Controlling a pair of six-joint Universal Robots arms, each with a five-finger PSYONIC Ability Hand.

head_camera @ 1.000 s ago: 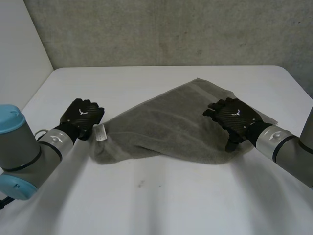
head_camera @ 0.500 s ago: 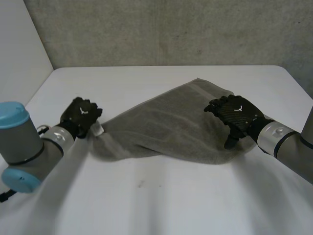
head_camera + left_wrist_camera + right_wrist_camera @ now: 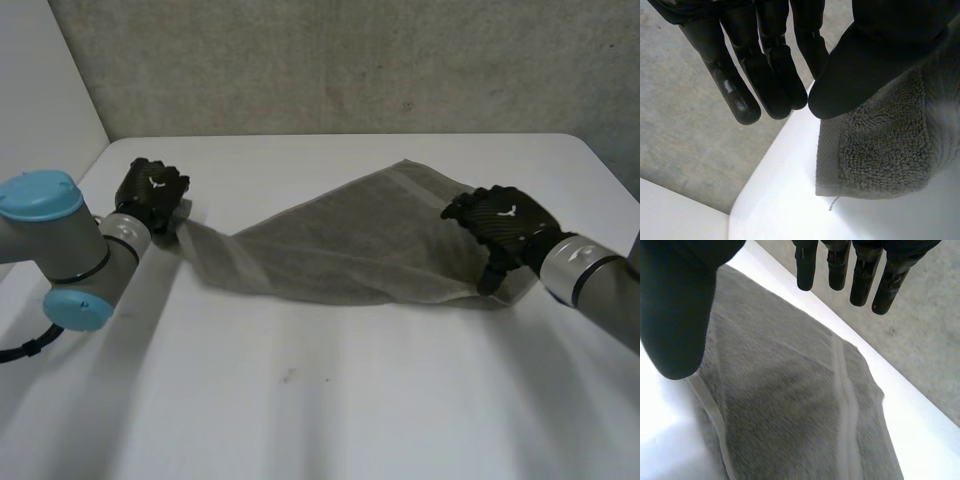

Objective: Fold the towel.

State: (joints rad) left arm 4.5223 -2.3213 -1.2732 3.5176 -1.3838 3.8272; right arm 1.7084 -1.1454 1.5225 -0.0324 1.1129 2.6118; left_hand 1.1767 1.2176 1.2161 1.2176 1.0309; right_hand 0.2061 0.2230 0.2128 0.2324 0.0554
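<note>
1. The grey towel [image 3: 350,245] lies drawn out across the middle of the white counter [image 3: 320,400], running from 9 o'clock to 3 o'clock, with one far corner pointing towards 12 o'clock.
2. At its 9 o'clock end the towel narrows to a corner that lifts off the counter and runs up into the left hand [image 3: 152,192].
3. In the left wrist view the thumb [image 3: 865,65] is clamped down on that corner. The fingers [image 3: 767,75] are straight and close together beside it, and the thumb tip meets the nearest of them. The hemmed corner sticks out from under the thumb.
4. The right hand [image 3: 500,222] sits over the towel's 3 o'clock end, near its edge.
5. In the right wrist view this hand's fingers [image 3: 864,275] are straight and stand well apart from its thumb [image 3: 675,315], clamped on nothing. The towel lies flat under the palm, crossed by a pale woven band [image 3: 845,400].
6. A grey wall [image 3: 350,60] stands beyond the counter at 12 o'clock.
7. The left arm's light-blue cap [image 3: 40,190] is at 9 o'clock.
</note>
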